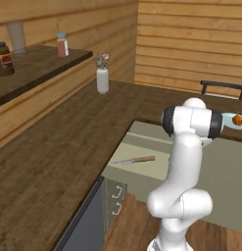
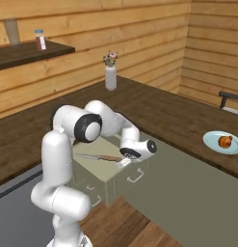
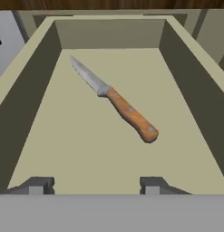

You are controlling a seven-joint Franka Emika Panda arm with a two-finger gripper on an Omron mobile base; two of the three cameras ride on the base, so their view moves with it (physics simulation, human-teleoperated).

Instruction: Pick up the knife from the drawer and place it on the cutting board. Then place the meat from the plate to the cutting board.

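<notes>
— What did the left base view show?

— The drawer [image 1: 142,147] stood pulled out from the counter [image 1: 59,147], and the knife [image 1: 134,160] lay flat on its beige floor around the middle, handle toward the arm. At the counter's far right edge the plate [image 1: 229,122] carried the meat [image 1: 237,119].

— And from the right?

— The arm bent down over the drawer [image 2: 99,166], its hand just beside the knife's [image 2: 99,157] handle end, above the front right corner. The plate [image 2: 221,143] sat well apart, near the counter's [image 2: 178,116] right edge, with the meat [image 2: 225,141] on it. A vase of flowers [image 2: 110,72] stood by the back wall.

— The hand view?

— The gripper [image 3: 94,186] hung spread wide and held nothing — both fingertips [image 3: 37,186] apart from the knife [image 3: 114,99]. It lay diagonally mid-floor in the drawer [image 3: 109,34], blade toward the far left corner, touching no wall.
</notes>
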